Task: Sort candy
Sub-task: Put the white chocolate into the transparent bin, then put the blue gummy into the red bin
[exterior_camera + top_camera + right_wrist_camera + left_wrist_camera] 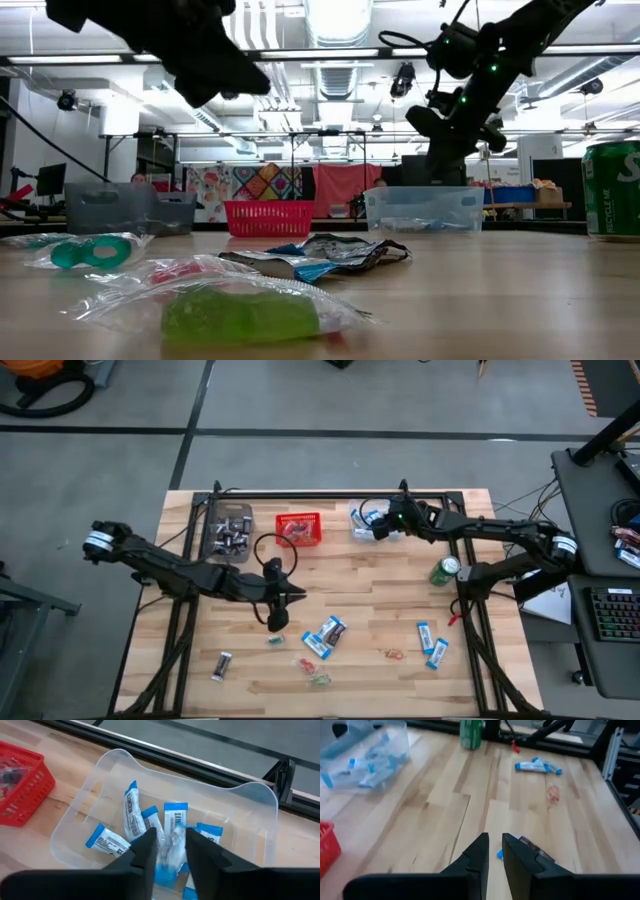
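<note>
**Candy packet over the clear bin, loose sweets waiting on the counter**

Candy lies in two groups in the high view. The right pincer [383, 526] hangs over the clear bin [357, 532] at the far edge of the counter [400, 610], with the red basket [312, 530] just beside it and a grey bin [210, 532] of dark bars beyond that. The left pincer [277, 622] hovers near the counter's middle; a blue-and-white packet and dark bar [327, 632] lie close ahead of it, two more blue packets [431, 644] sit well apart, and a lone bar [222, 665] lies off to its other side.

In the low view, soft clear-wrapped sweets, one green [240, 312], lie nearest, with crumpled wrappers [320, 255] behind them.

The left wrist view shows that pincer's fingers [480, 857] nearly together and holding nothing, with a packet's corner [499, 854] showing just past the tips.

The right wrist view shows the right pincer [167, 851] directly above the bin, a blue-and-white packet [171, 852] between its fingers. Whether the grip has let go I cannot tell; the fingers stand a little apart around it. Other packets [131, 815] already lie in the bin below.

These sweets look light, with thin, slippery, crinkly wrappers that slide readily on wood. Flat packets are probably best pinched across the narrow width at mid-length; twist-wrapped pieces are small and likely to squirt aside, so take them squarely on the body.
</note>
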Controlling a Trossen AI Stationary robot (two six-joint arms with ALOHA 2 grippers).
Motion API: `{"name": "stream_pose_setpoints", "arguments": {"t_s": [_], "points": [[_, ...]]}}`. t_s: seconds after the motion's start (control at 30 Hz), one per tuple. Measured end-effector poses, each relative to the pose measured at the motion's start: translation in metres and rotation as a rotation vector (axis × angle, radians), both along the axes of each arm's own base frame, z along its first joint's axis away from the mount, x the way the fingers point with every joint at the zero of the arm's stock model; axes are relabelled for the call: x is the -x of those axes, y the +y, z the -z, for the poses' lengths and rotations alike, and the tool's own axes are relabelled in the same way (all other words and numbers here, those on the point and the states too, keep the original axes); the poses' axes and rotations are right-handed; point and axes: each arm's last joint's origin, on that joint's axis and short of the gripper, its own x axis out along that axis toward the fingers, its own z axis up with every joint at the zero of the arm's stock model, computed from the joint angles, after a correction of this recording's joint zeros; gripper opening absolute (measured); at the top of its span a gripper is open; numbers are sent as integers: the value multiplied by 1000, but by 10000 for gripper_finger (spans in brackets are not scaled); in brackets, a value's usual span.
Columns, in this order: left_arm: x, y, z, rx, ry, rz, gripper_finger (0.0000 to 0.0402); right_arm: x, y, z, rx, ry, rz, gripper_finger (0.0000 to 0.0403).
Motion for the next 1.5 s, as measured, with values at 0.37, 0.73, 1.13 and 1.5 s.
{"name": "stream_pose_setpoints", "arguments": {"t_s": [0.37, 0.73, 1.13, 1.5], "points": [[10, -3, 17, 205, 186, -36, 37, -2, 5, -9, -34, -56, -75, 172], [25, -52, 32, 309, 370, 0, 37, -15, 44, -36, -47, -169, -330, 178], [25, -109, 52, 184, 568, 15, 50, -26, 93, -43, -57, -190, -525, 178], [11, -134, 85, -54, 807, -70, 156, -28, 103, -44, -55, -201, -540, 178]]}}
